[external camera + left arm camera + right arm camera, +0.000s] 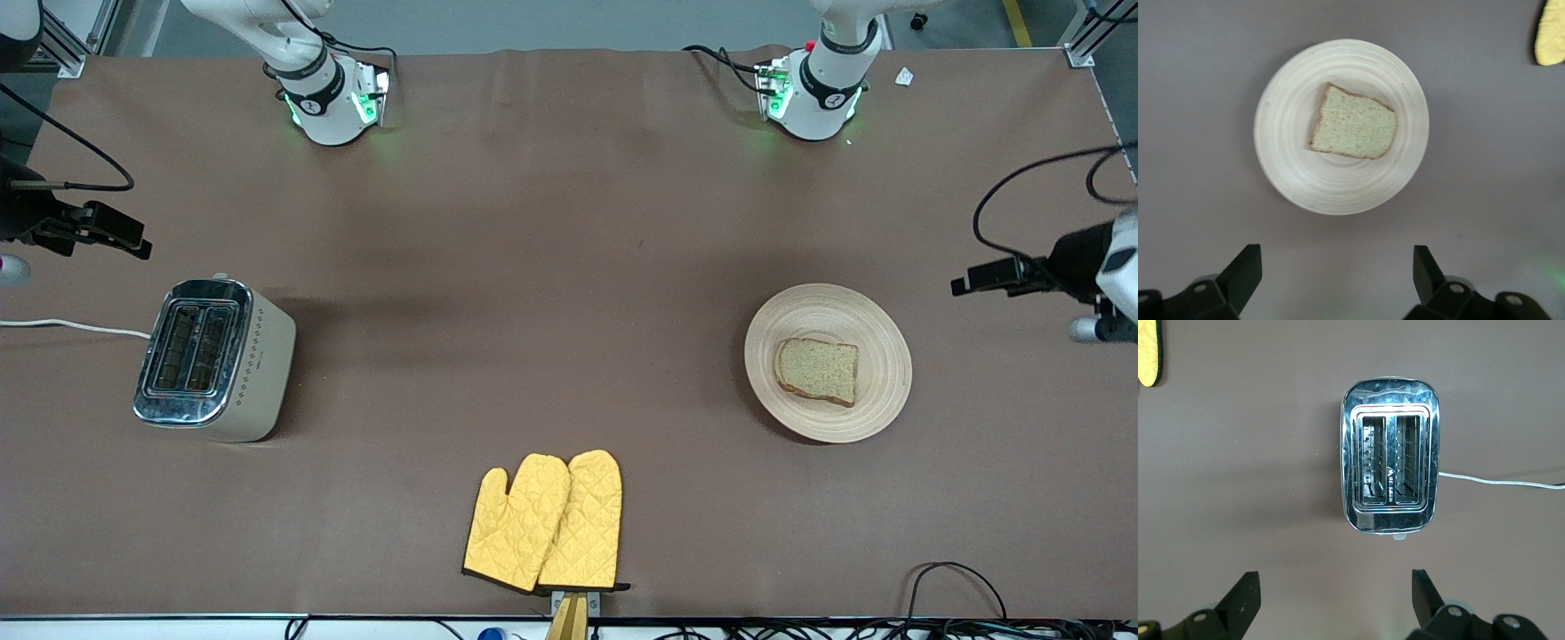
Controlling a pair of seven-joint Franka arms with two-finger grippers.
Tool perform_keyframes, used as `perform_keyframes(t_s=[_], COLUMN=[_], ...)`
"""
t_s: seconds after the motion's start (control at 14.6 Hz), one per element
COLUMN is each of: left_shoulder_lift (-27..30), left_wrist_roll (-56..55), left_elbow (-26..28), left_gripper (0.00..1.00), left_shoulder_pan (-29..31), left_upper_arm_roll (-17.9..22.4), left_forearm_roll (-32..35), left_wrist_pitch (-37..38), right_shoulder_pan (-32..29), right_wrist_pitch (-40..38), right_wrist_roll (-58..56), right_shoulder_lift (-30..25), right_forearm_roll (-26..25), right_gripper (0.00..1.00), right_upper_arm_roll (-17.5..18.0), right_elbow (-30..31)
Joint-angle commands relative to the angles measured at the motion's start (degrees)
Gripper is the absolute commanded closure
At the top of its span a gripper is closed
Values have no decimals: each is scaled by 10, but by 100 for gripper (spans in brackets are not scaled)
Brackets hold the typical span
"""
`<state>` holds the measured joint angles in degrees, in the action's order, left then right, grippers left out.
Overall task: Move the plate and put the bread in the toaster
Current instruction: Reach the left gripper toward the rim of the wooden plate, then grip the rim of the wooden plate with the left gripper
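Note:
The round wooden plate (pixel 876 331) lies toward the left arm's end of the table with the slice of brown bread (pixel 817 370) on it. Both show in the left wrist view, plate (pixel 1285 160) and bread (pixel 1353 124). My left gripper (pixel 978 280) is up in the air beside the plate, open and empty (pixel 1337 257). The cream and chrome toaster (pixel 213 357) stands toward the right arm's end, both slots empty (pixel 1390 473). My right gripper (pixel 107 233) is up in the air beside the toaster, open and empty (pixel 1336 580).
A pair of yellow oven mitts (pixel 544 523) lies near the table's front edge, midway between toaster and plate. The toaster's white cord (pixel 71 327) runs off the table's end. Cables hang along the front edge.

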<state>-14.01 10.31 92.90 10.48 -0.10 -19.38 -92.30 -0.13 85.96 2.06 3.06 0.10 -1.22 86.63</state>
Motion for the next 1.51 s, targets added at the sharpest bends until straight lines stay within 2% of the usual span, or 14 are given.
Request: perform_keyframes(t_s=[0.0, 0.14, 0.34, 0.55, 0.82, 1.03, 1.17, 1.24, 1.37, 1.44], left_shoulder_lift=[-92, -167, -264, -303, -332, -348, -356, -360, -365, -365], left_wrist_roll=[93, 171, 271, 320, 323, 328, 366, 389, 427, 429], left_elbow=[-21, -28, -70, -72, -73, -73, -73, -73, -72, -72], left_gripper=[0, 0, 0, 0, 0, 6, 22, 35, 77, 84], left_shoulder_pan=[57, 92, 122, 131, 123, 124, 124, 125, 128, 128], left_upper_arm_roll=[-3, -3, -3, -3, -8, -20, -21, -21, -20, -20], left_forearm_roll=[-88, -122, -148, -177, -212, -226, -228, -232, -235, -234], left_wrist_pitch=[4, -3, -12, -41, -58, -60, -60, -60, -60, -60], right_shoulder_pan=[0, 0, 9, 10, 26, 27, 27, 26, 25, 26], right_wrist_pitch=[-8, -18, -29, -34, -49, -54, -58, -60, -60, -60], right_wrist_roll=[7, 6, 6, 6, 12, 12, 12, 11, 9, 12], right_shoulder_lift=[-3, -4, -6, -7, -9, -8, -8, -8, -7, -8], right_forearm_roll=[10, 10, 10, 10, 10, 10, 10, 10, 10, 10], right_gripper=[0, 0, 0, 0, 0, 0, 0, 0, 0, 0], right_upper_arm_roll=[3, 3, 6, 5, 6, 4, 4, 3, 3, 3], right_elbow=[-4, -4, -4, -4, -11, -23, -24, -24, -25, -25])
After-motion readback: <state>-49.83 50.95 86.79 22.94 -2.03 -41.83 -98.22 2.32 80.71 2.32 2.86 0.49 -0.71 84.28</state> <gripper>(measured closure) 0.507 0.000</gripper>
